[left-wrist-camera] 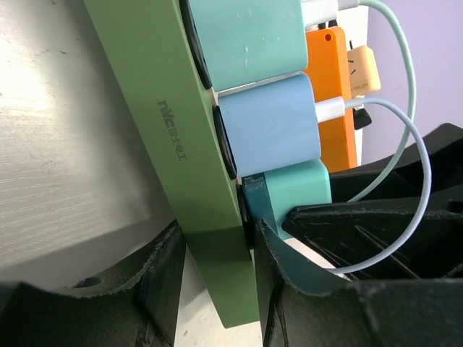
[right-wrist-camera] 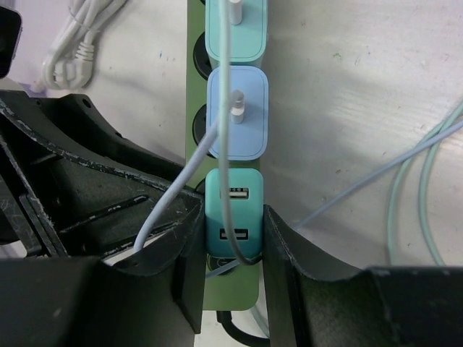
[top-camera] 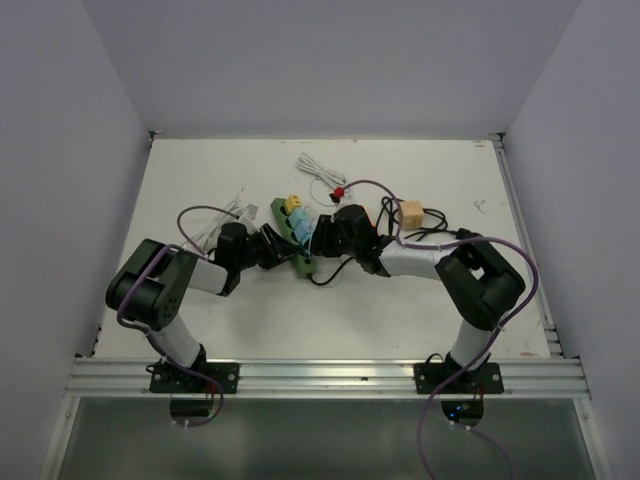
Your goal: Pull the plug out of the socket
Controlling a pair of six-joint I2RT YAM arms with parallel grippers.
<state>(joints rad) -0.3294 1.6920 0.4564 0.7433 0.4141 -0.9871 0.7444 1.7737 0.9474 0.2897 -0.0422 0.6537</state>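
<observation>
White table [top-camera: 400, 320] between pale walls [top-camera: 60, 150], viewed from above and from both wrists. Lying aslant at mid-table, between the two wrists: long narrow sage-green plastic power strip [left-wrist-camera: 173, 108], chargers seated in a row along its face. Left pincer [left-wrist-camera: 215, 246] clamped across the strip beside the end charger, one finger on each long side, as an anchor. Right pincer [right-wrist-camera: 233, 235] closed on the end charger, a teal square plug with two USB ports [right-wrist-camera: 233, 199], fingers [right-wrist-camera: 289, 275] pressed to its two flanks. Next along the row: light-blue charger [right-wrist-camera: 238, 108], then second teal charger [right-wrist-camera: 236, 29]. Step in hand, by appearance: both grips made, plug not yet drawn, seated against the strip. Next move, as judged: calls for a straight pull square to the socket face, with the strip held down; otherwise risks a slipping grip or a tilted, jamming plug.
</observation>
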